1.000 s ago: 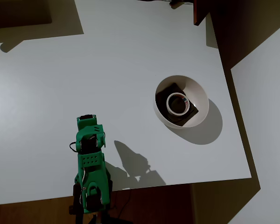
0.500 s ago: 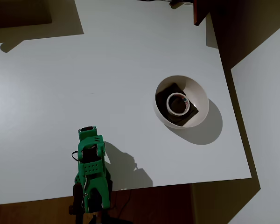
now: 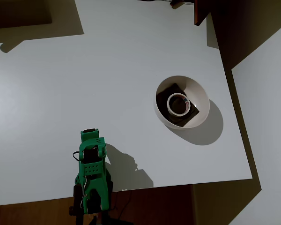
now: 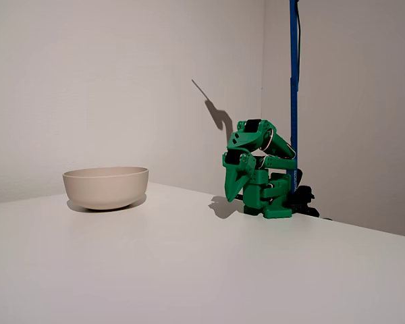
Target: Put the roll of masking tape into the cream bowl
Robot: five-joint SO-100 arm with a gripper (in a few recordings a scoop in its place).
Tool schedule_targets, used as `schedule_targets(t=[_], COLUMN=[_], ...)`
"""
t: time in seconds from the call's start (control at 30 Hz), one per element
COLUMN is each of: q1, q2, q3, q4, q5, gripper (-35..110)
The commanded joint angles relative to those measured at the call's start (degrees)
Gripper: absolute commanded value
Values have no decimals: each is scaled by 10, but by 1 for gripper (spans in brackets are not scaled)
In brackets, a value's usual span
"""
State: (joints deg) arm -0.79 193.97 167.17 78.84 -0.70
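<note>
The roll of masking tape is lying inside the cream bowl, on a dark block. The pincer is pointing at the bench, apparently closed and empty. Little risk is remaining unless a fresh reach nudges the bowl.

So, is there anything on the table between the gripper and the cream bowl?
No. In the overhead view, bare white table lies between the gripper and the cream bowl, crossed by the arm's shadow. The fixed view agrees.
</note>
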Motion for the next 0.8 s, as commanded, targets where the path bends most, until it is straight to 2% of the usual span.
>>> schedule_targets(t=[0.0, 0.77], q1=[-8, -8], q2=[3, 3], q3=[-3, -3], q4=[5, 5], q5=[-4, -4], gripper=[-6, -8])
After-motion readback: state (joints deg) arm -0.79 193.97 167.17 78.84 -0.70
